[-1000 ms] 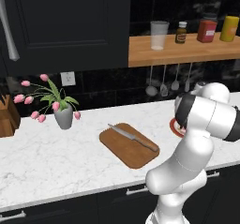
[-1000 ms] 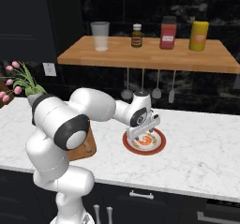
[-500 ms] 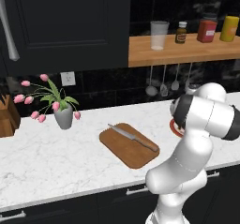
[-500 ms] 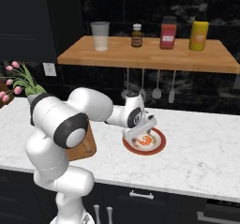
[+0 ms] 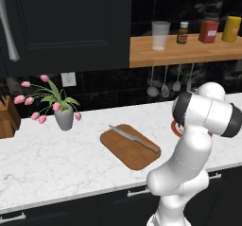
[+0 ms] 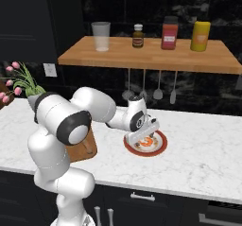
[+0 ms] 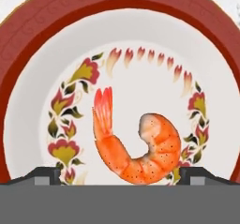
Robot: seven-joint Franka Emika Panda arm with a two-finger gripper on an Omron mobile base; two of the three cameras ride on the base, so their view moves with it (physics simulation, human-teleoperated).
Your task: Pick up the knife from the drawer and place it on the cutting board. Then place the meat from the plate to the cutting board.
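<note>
The knife (image 5: 133, 138) lies slantwise on the brown cutting board (image 5: 124, 152), whose corner also peeks out behind the arm (image 6: 87, 150). The orange-pink meat (image 7: 140, 152) lies curled on the white plate (image 7: 28, 54) with the red rim. My gripper (image 6: 143, 136) hangs low over the plate (image 6: 160, 147), right above the meat (image 6: 149, 143). It is open, one fingertip (image 7: 44, 175) on each side of the meat and nothing held. From the left, my arm hides all but a sliver of the plate (image 5: 174, 128). The drawers under the counter are closed.
A vase of pink tulips (image 5: 59, 110) stands left of the board and a knife block (image 5: 7, 118) at the far left. Above, a wooden shelf (image 6: 146, 56) carries a glass and bottles, with steel utensils (image 6: 158, 89) hanging under it.
The gripper has come down closer to the plate and shifted slightly left over the meat. The knife and board have not moved.
</note>
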